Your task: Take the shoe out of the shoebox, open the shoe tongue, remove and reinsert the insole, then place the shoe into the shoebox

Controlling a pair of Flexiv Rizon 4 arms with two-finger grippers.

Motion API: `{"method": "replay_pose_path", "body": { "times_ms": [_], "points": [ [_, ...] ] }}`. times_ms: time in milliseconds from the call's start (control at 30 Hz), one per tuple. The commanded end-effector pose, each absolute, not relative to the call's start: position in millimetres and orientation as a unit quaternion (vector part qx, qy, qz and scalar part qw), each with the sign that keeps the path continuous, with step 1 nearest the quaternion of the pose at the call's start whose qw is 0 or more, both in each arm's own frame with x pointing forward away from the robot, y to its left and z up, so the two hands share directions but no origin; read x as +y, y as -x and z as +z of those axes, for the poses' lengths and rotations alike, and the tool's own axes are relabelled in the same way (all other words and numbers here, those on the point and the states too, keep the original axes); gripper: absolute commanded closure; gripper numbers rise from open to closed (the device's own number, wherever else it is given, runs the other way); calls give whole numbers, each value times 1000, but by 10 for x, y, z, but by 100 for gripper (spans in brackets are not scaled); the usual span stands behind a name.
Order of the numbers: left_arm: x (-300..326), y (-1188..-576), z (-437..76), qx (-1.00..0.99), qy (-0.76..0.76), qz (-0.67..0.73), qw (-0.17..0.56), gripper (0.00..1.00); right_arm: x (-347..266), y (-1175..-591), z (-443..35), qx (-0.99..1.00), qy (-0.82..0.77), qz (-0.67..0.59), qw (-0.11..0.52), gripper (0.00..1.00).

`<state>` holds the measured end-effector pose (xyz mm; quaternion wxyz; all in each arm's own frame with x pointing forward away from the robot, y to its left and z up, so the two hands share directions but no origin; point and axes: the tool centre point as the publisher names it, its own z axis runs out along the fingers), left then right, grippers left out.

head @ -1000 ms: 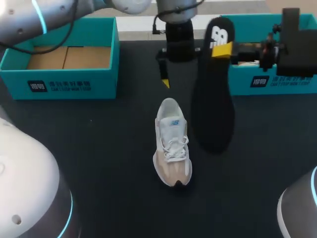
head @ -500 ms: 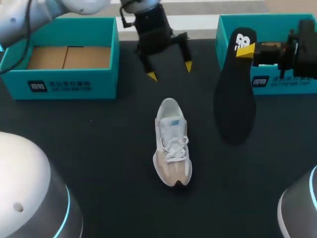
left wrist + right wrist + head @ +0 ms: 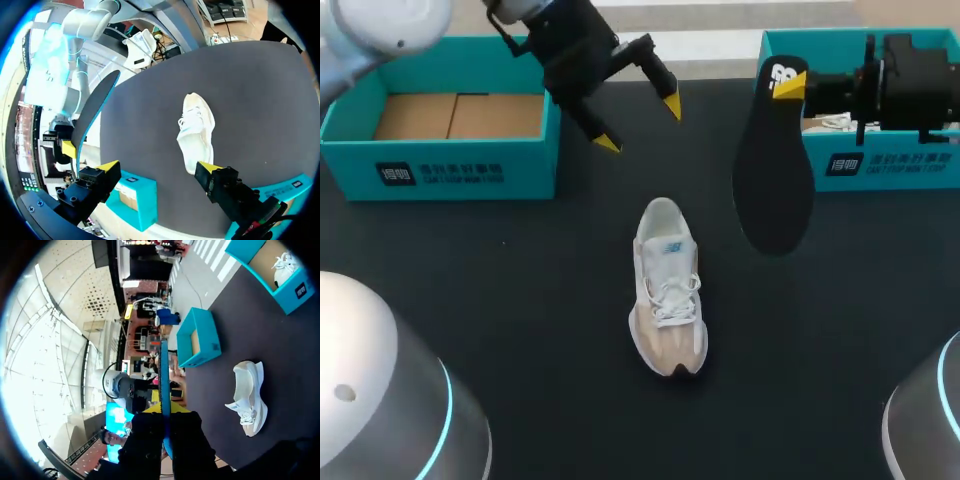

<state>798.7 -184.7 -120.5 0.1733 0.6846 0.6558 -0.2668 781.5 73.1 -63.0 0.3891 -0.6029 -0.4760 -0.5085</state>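
The left pincer (image 3: pixel 638 123) has swung off toward the left box (image 3: pixel 460 165), spread wide and empty. The right pincer (image 3: pixel 790 86) clamps the insole (image 3: pixel 775 180) by one end. The shoe (image 3: pixel 667 290) lies mid-worktop (image 3: pixel 520 300), left of the insole and roughly parallel to it, nearer the left arm.

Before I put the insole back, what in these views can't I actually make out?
Inside of the shoe: the head view shows the opening and tongue, but not deep inside.
Contents of the right shoebox: in the head view the right arm covers most of it.
Faces of the insole: seen edge-on in the right wrist view, between the fingers of the right gripper.
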Motion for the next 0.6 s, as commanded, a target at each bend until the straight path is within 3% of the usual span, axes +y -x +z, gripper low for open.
{"method": "replay_pose_path", "body": {
  "times_ms": [33, 300, 600],
  "points": [
    [-1808, -7937, -1237, 648, -667, -297, 218, 0, 760, -7930, -628, -485, 598, -499, 398, 100],
    [-1825, -7915, -1289, 645, -653, -331, 219, 0, 760, -7930, -628, -485, 598, -499, 398, 100],
    [-1887, -7775, -1061, 598, -610, -405, 327, 0, 873, -8188, -628, -467, 603, -494, 418, 100]
  ]
}}
